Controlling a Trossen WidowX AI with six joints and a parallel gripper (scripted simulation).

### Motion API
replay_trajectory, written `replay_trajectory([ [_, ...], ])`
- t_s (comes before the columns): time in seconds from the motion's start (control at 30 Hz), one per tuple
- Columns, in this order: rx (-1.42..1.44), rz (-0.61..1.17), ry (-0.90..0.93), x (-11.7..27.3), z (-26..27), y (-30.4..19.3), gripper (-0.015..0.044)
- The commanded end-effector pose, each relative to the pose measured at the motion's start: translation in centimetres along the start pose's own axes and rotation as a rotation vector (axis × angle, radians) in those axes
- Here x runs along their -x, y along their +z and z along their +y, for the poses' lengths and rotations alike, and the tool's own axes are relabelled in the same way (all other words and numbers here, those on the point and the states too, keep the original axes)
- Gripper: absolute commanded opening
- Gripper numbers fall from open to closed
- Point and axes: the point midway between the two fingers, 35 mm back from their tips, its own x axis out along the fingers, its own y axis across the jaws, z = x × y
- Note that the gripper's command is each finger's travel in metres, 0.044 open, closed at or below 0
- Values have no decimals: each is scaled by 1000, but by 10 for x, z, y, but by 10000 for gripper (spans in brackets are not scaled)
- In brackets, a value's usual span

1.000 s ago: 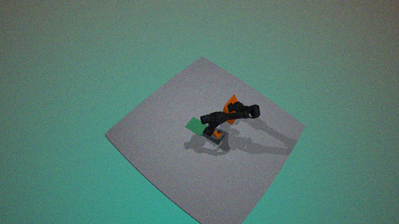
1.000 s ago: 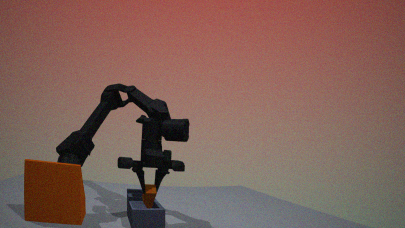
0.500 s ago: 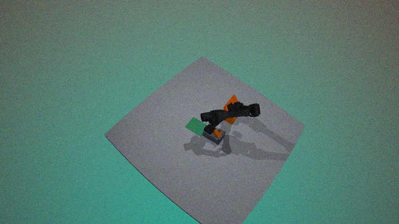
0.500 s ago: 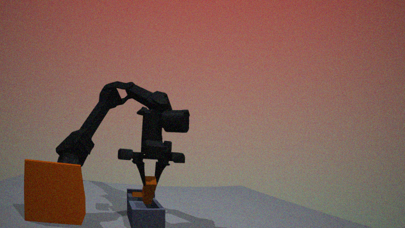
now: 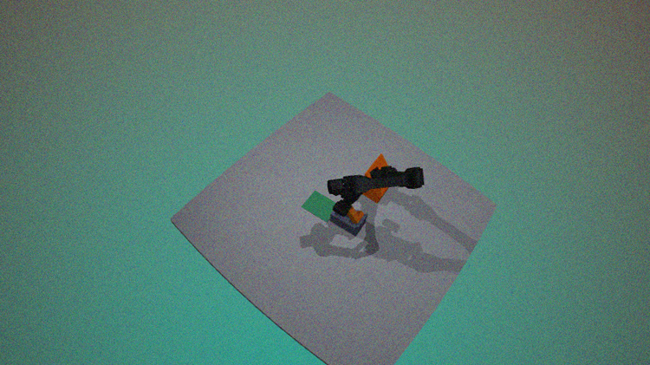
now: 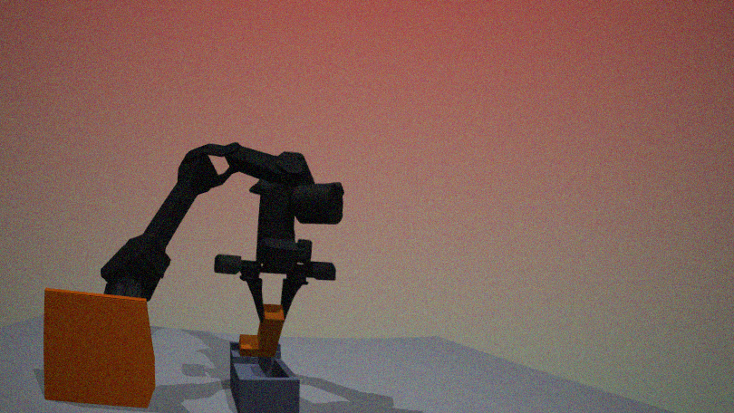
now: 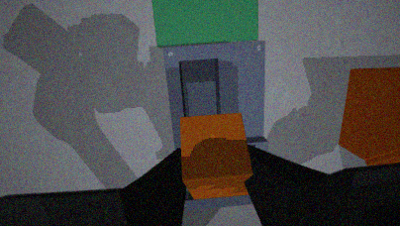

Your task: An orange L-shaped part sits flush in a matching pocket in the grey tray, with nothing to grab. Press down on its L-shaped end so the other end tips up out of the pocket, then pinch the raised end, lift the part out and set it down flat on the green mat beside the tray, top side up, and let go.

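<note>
The L-shaped part (image 5: 356, 214) (image 6: 270, 331) (image 7: 213, 146) is plain orange, the blocky pocketed tray (image 5: 347, 224) (image 6: 266, 395) (image 7: 251, 91) blue-grey with small pale dots at two corners, the flat rectangular mat (image 5: 316, 204) (image 7: 207, 22) solid green, the jointed arm (image 5: 367, 183) (image 6: 171, 217) and its two-fingered gripper (image 6: 272, 321) (image 7: 211, 153) black, and the large angular panel (image 5: 380, 162) (image 6: 97, 349) (image 7: 373, 114) orange.

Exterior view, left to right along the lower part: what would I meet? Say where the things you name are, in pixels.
Big orange panel (image 6: 97, 349) → L-shaped orange part (image 5: 356, 214) (image 6: 270, 331) (image 7: 213, 154), pinched in the gripper (image 6: 272, 321) (image 7: 211, 153). The grey tray overlaps the part's span, so I leave it out.
</note>
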Motion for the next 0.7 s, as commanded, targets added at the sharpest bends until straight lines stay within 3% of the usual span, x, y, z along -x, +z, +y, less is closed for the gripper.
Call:
replay_trajectory([
  [0.0,6,-7,1,7,1,1,0],
  [0.67,6,-9,1,16,-1,20,0],
])
